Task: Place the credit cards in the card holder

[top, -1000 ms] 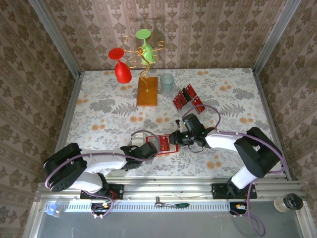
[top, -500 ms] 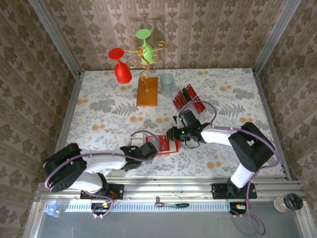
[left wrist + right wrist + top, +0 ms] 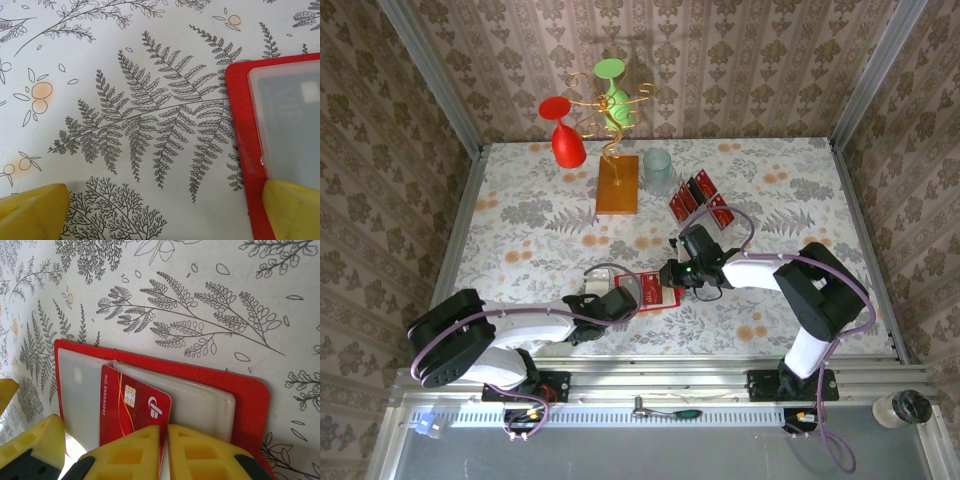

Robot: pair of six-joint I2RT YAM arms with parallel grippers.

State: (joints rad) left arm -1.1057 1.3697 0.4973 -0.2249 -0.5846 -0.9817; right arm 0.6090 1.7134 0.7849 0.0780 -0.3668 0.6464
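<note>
Card (image 3: 131,407) clamped in right pincer (image 3: 164,450) over holder (image 3: 250,395) sleeve; left pincer (image 3: 162,215) spread wide, one finger over holder edge. Risk, probably: corner snagged on sleeve lip, holder dragged sideways.

Open bench (image 3: 520,230) lies left of wire stand (image 3: 617,185); cup (image 3: 658,170), card rack (image 3: 700,200), left arm (image 3: 520,325) and right arm (image 3: 765,272) at the card holder (image 3: 655,295) block centre-right.

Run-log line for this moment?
right gripper: shut, at near end of red credit card; card: over pale sleeve of open red card holder; left gripper: open, finger at holder edge
</note>
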